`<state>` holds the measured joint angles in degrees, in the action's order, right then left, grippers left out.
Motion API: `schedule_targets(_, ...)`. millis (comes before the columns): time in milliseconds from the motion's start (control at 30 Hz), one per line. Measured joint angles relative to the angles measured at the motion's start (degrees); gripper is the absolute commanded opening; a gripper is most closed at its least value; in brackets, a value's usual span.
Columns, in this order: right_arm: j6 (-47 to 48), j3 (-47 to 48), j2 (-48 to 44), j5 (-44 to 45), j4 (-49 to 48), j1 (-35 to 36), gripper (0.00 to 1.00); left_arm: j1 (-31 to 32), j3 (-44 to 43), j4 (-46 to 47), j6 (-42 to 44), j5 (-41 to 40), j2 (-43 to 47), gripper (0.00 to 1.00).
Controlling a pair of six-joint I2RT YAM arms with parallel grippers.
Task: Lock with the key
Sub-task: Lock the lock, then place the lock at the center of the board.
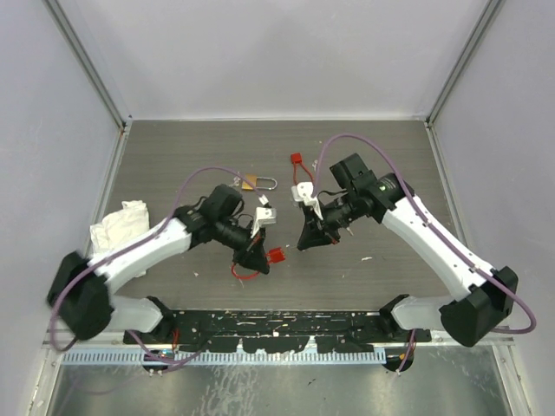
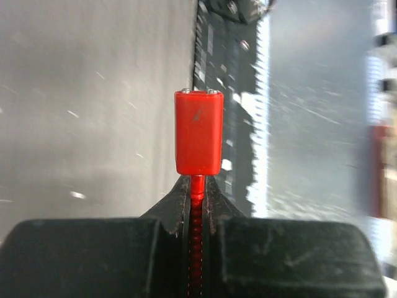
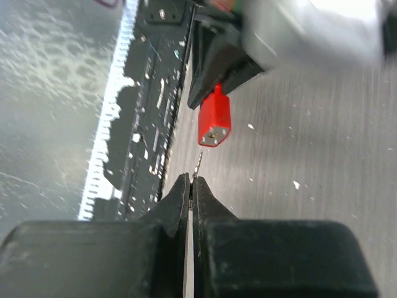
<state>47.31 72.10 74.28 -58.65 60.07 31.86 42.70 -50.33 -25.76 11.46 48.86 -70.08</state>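
Two arms meet near the middle of the grey counter (image 1: 390, 156).

Top view: the left gripper (image 1: 264, 257) is pressed together on a thin red ribbed cable (image 1: 241, 274). A small red rectangular block (image 1: 277, 254) juts out at its 3 o'clock. The right gripper (image 1: 305, 241) sits at about 2 o'clock of the block, near it but apart. A brass padlock with a silver shackle (image 1: 258, 183) lies at 12 o'clock of the left gripper, well apart from both.

Left wrist view: the fingers pinch the cable (image 2: 196, 248) just below the block (image 2: 198, 133), not the block itself. The block's far end shows two small metal spots.

Right wrist view: the right gripper (image 3: 190, 183) is closed on a thin silver key blade (image 3: 198, 162). Only a short sliver shows past the tips, aimed toward 12 o'clock. The block's end face (image 3: 214, 121) hangs just beyond, slightly toward 1 o'clock, with a gap between.

Risks, as judged:
- The blade is off-line from the end face, so a straight push could miss or glance off.
- The block is held by its flexible cable, so contact may swing it away.
- So little blade is exposed that it could pivot or slip under side load.
- The fingertips of the two grippers are close and may bump.
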Motion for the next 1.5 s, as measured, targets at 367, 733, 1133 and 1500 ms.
schedule_targets(367, 1.27, -2.97, -9.03, 18.01, -1.38, 8.66, 0.01, 0.66, -8.94, -17.31, 1.09, -0.31, -14.34, 0.0)
schedule_targets(733, -9.09, -20.06, -7.43, 12.09, -16.33, -7.72, 0.04, -4.61, 8.72, 8.5, -25.22, -9.09, -7.5, 0.0)
schedule_targets(1133, -30.32, -24.26, 12.37, 9.99, -42.51, -2.82, 0.08, -6.51, 9.88, 17.25, -44.39, -27.32, -13.42, 0.11)
schedule_targets(1500, -35.74, -7.87, 32.72, 13.27, -45.88, 9.4, 0.08, -15.69, 14.1, 17.03, -47.08, -39.01, -8.0, 0.25)
